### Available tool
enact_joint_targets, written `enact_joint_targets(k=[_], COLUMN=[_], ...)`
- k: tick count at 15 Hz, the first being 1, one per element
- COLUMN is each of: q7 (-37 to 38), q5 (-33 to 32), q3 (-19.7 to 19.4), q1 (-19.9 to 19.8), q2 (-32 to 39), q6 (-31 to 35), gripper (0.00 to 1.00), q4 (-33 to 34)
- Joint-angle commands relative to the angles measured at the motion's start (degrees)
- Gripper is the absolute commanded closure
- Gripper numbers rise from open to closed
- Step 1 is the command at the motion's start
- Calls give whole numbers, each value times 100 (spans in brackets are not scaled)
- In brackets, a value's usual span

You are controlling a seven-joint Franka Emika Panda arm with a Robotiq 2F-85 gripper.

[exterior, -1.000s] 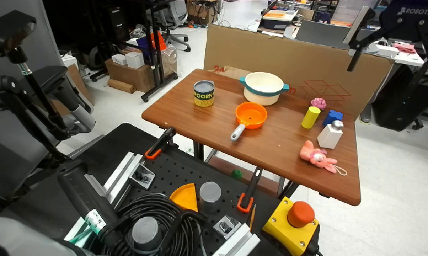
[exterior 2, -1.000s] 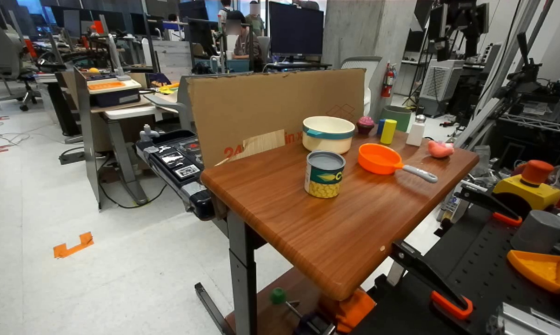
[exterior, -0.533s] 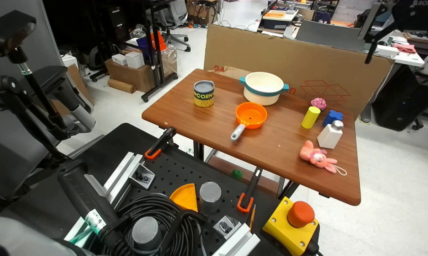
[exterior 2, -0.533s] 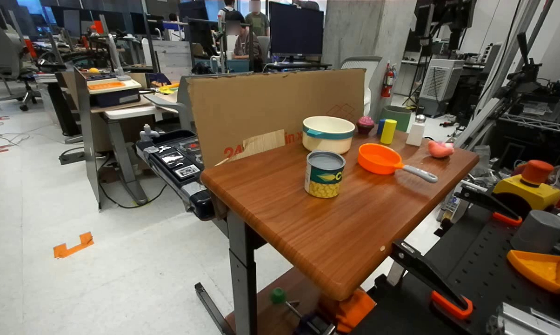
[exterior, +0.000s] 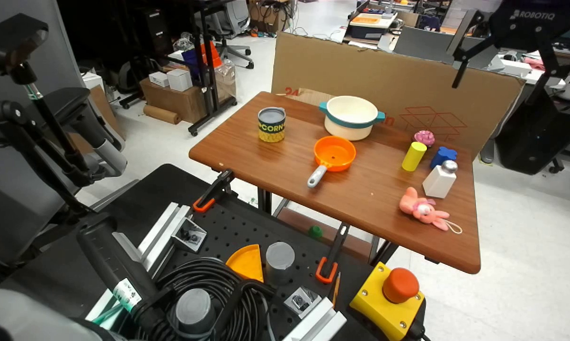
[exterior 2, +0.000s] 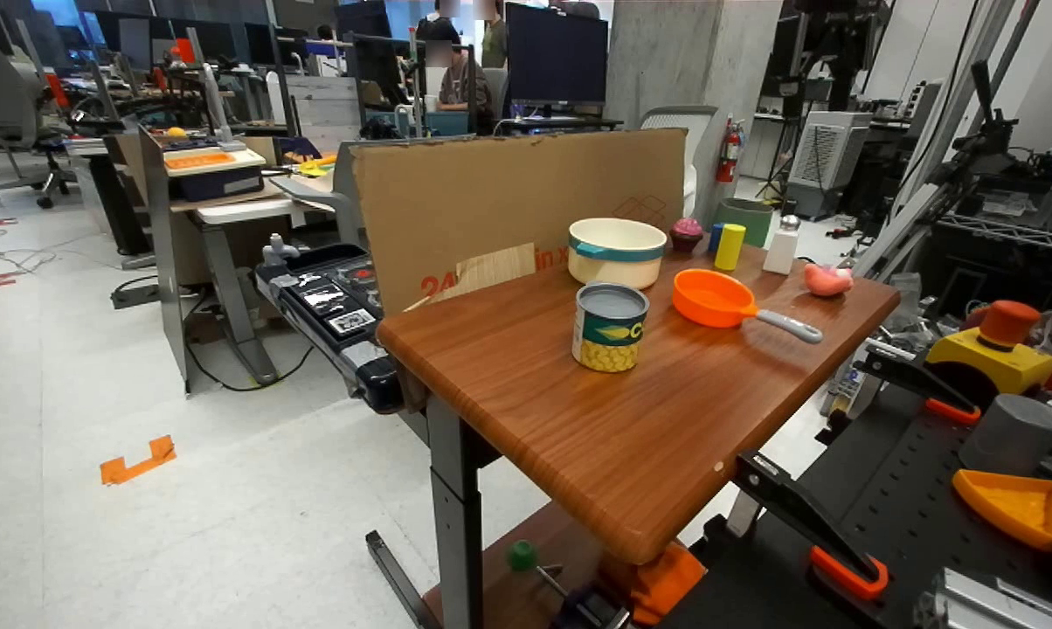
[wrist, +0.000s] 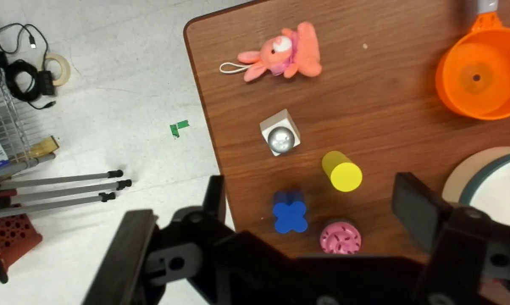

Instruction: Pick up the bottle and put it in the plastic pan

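Note:
The bottle [exterior: 440,181], small and white with a silver top, stands upright near the table's right end. It also shows in an exterior view [exterior 2: 782,248] and from above in the wrist view [wrist: 280,137]. The orange plastic pan [exterior: 334,154] with a grey handle sits mid-table; it shows in an exterior view [exterior 2: 709,301] and at the upper right of the wrist view [wrist: 479,80]. My gripper [exterior: 495,87] is open and empty, high above the table's far right. In the wrist view, the open jaws [wrist: 310,199] frame other toys; the bottle lies just beyond them.
Close to the bottle are a yellow cylinder [exterior: 414,157], a blue flower-shaped block [exterior: 443,157], a pink cupcake [exterior: 424,138] and a pink plush rabbit [exterior: 424,210]. A white pot with teal rim [exterior: 351,118] and a corn can [exterior: 271,124] stand farther left. A cardboard sheet [exterior: 384,76] lines the back.
In an exterior view, my gripper shifts right and then back left, staying open above the table. The objects on the table have not moved.

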Motion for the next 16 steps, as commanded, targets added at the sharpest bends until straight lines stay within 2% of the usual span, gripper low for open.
enact_joint_targets(k=[1,10,16], q7=[-192,-170,87], q5=[35,-64,-587], q3=[-23,-159,-233], q1=[-51,-224,-131], q2=[264,792,565], q6=[-248,-328,609], gripper=[0,0,0], q4=[180,360,66])
